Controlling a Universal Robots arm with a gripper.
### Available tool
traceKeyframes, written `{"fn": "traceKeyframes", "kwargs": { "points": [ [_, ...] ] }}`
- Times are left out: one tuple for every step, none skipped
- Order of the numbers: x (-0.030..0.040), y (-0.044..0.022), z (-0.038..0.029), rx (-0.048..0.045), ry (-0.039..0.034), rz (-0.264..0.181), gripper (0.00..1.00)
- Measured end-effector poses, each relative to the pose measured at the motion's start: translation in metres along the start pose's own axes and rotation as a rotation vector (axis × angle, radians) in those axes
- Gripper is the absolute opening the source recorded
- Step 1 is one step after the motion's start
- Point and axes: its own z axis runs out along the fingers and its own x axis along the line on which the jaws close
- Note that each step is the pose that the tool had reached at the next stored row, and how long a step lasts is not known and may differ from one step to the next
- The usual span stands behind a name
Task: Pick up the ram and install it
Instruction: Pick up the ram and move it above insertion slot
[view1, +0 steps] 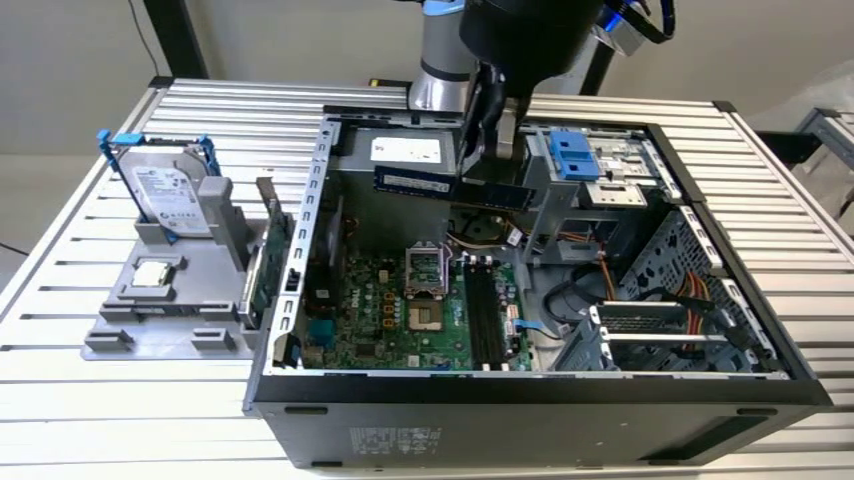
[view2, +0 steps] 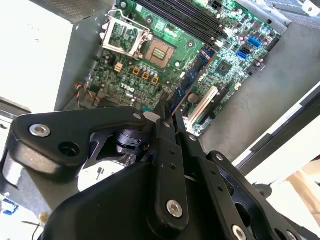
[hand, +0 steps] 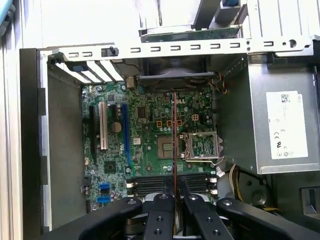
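Note:
My gripper (view1: 489, 150) hangs over the open computer case (view1: 534, 395), shut on the ram (view1: 414, 182). The ram is a long dark blue-green stick with black chips, held level above the motherboard (view1: 380, 315). In the first wrist view the ram (hand: 174, 135) shows edge-on as a thin line running out from between the fingers of my gripper (hand: 174, 192). The second wrist view has the ram (view2: 192, 80) edge-on too, ahead of my gripper (view2: 169, 120). The black memory slots (view1: 483, 318) lie below on the board, near the case's front wall.
A grey hard drive with a blue frame (view1: 171, 195) stands in a grey holder at the exterior view's left. A green card (view1: 274, 262) stands beside the case wall. Inside are the processor socket (view1: 424, 270), a blue drive bracket (view1: 577, 155) and orange cables (view1: 694, 300).

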Motion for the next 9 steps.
{"fn": "traceKeyframes", "kwargs": {
  "points": [
    [0.0,0.0,0.0,-0.0022,0.0002,0.0,0.0],
    [0.0,0.0,0.0,-0.0026,0.0003,0.0,0.0],
    [0.0,0.0,0.0,-0.0181,0.0017,0.0,0.0],
    [0.0,0.0,0.0,-0.0336,0.0031,0.0,0.0],
    [0.0,0.0,0.0,-0.0339,0.0031,0.0,0.0],
    [0.0,0.0,0.0,-0.0343,0.0032,0.0,0.0],
    [0.0,0.0,0.0,-0.0349,0.0032,0.0,0.0],
    [0.0,0.0,0.0,-0.0352,0.0032,0.0,0.0],
    [0.0,0.0,0.0,-0.0355,0.0033,0.0,0.0]
  ]
}}
